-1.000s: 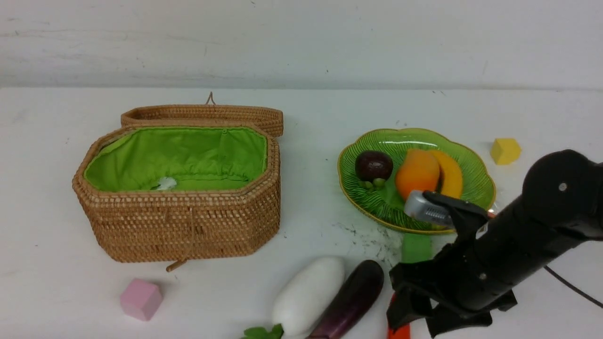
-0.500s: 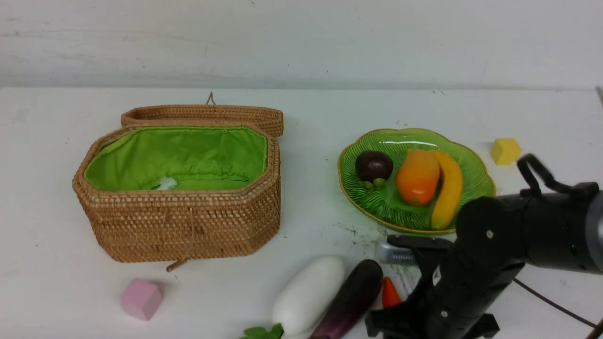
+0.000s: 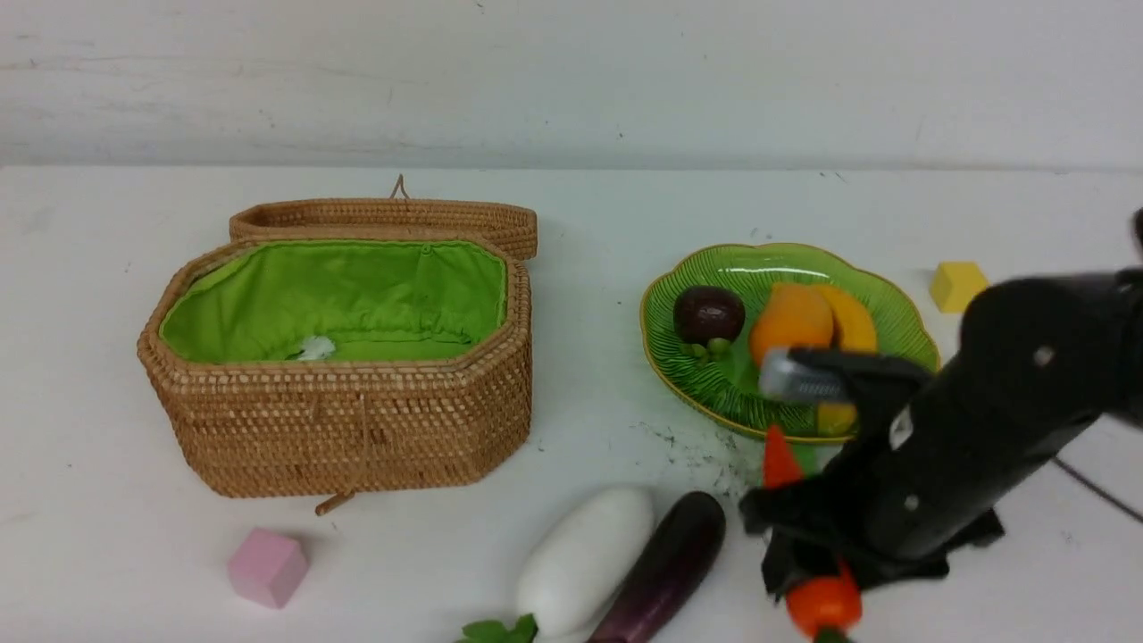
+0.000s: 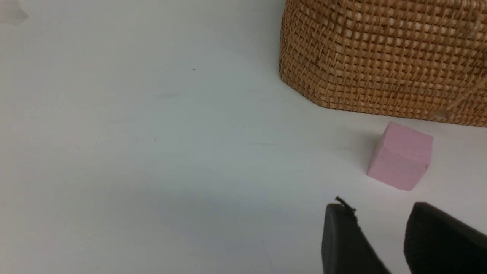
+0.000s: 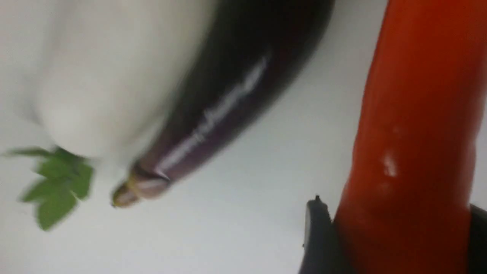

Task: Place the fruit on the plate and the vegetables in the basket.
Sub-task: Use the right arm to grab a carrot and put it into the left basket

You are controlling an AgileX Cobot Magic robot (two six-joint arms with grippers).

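Done: fruit plated, with round dark purple mangosteen (image 3: 708, 313), oval orange mango (image 3: 790, 321) and long yellow banana (image 3: 855, 329) on the scalloped green glass plate (image 3: 714, 379), far right.
In hand: orange carrot (image 5: 414, 114), clamped between the right gripper (image 5: 397, 243) fingers, near right.
Left gripper (image 4: 384, 239): fingers slightly apart, empty, near left.
Left: fat white radish (image 3: 585, 558) and dark purple eggplant (image 3: 670, 567), touching, near centre; no vegetables seen in the open green-lined rattan basket (image 3: 348, 429), left.
Surface: white table (image 3: 571, 214), scuffed near the plate; plain white wall beyond.
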